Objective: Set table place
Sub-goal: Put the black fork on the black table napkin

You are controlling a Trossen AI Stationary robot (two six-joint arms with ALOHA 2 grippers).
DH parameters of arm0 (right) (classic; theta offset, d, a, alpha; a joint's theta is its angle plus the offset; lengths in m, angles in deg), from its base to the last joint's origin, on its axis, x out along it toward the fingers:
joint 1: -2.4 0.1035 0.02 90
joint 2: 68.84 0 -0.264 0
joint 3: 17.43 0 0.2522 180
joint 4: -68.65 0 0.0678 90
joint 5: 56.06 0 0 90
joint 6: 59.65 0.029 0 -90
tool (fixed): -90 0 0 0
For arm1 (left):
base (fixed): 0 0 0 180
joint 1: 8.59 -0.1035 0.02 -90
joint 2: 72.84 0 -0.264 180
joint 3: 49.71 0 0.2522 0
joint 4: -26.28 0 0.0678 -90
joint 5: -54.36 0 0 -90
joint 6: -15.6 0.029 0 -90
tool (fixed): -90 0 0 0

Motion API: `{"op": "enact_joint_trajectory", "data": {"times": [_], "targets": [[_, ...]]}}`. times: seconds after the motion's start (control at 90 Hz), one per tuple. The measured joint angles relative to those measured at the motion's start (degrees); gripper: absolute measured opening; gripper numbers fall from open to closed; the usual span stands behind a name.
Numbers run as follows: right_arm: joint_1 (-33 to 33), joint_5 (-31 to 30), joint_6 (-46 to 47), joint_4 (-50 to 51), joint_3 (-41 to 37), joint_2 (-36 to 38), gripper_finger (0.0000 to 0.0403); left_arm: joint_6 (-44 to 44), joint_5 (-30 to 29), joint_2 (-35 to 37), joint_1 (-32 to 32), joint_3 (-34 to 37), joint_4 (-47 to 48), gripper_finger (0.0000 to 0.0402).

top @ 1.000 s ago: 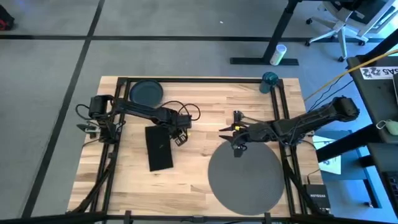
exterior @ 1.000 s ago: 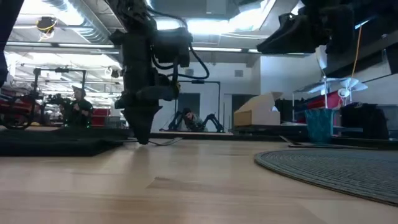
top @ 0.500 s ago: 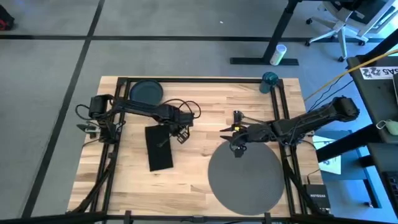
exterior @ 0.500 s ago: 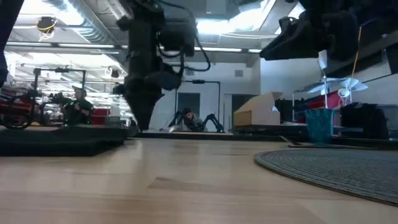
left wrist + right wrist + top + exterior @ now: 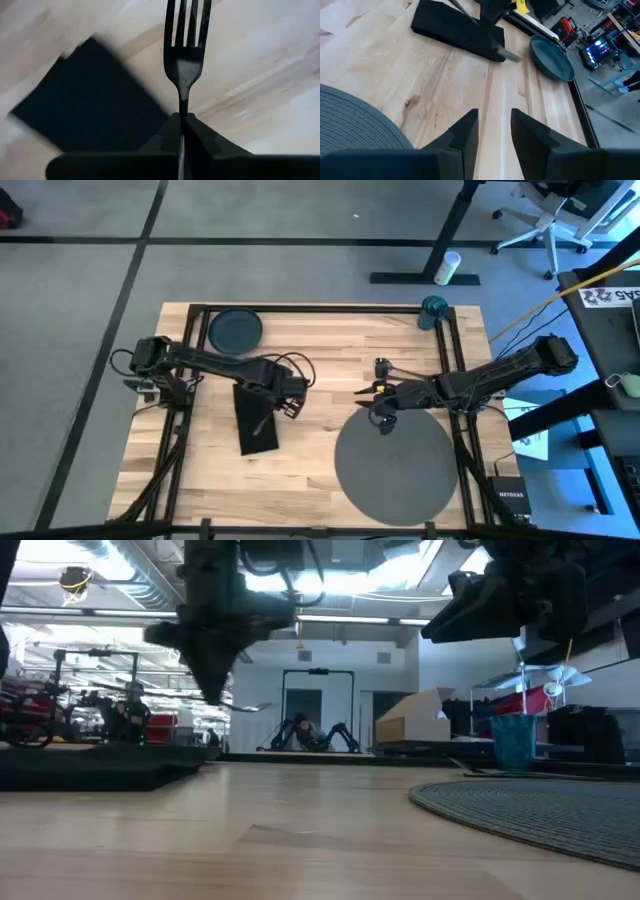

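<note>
Looking across the views, several items were only partly recorded. In the high view the fork could just be made out; it stuck out from the left claw (image 5: 283,398), over the napkin. In the left wrist view the fork (image 5: 184,55) was plainly seen, its handle clamped between the closed fingers (image 5: 200,140), tines pointing away, held clear above the desk (image 5: 260,60). The black napkin (image 5: 90,110) was recorded just beside and below the fork in that view, blurred at its edges.

In the high view the napkin (image 5: 255,418) lay on the desk's left half, with the left claw at its upper right corner. The dark plate (image 5: 235,330) sat near the far left corner, and the teal cup (image 5: 434,310) at the far right rail. The grey placemat (image 5: 392,465) lay at the near right, its near edge just short of the frame rail.

The right claw (image 5: 380,418) was held at the placemat's far edge. Its fingers (image 5: 465,132) were seen parted and empty in the right wrist view.

In the low view the left claw (image 5: 210,690) was noted raised off the desk, blurred; the fork could not be distinguished there. Knife and spoon were not identifiable.
</note>
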State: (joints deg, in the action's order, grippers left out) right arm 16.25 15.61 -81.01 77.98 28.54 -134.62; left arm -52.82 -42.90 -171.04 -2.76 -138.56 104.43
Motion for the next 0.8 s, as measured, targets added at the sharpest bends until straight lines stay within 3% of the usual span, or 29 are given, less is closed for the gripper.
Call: {"op": "enact_joint_trajectory", "data": {"times": [0.233, 0.567, 0.8], "targets": [[-0.2, 3.0, -1.2, 0.0, 0.0, 0.0, 0.0099, -14.5, 0.0, 0.4, 3.9, 0.1, 1.4, 0.0], [-0.4, 3.0, 3.1, 7.6, 0.0, 0.0, 0.0099, -31.4, 0.0, 0.4, 7.3, 7.8, -8.1, 0.0], [-0.4, 4.6, 3.0, 8.8, 0.0, 0.0, 0.0099, -36.2, 0.1, 0.4, 7.3, 10.5, -7.5, 0.0]]}}
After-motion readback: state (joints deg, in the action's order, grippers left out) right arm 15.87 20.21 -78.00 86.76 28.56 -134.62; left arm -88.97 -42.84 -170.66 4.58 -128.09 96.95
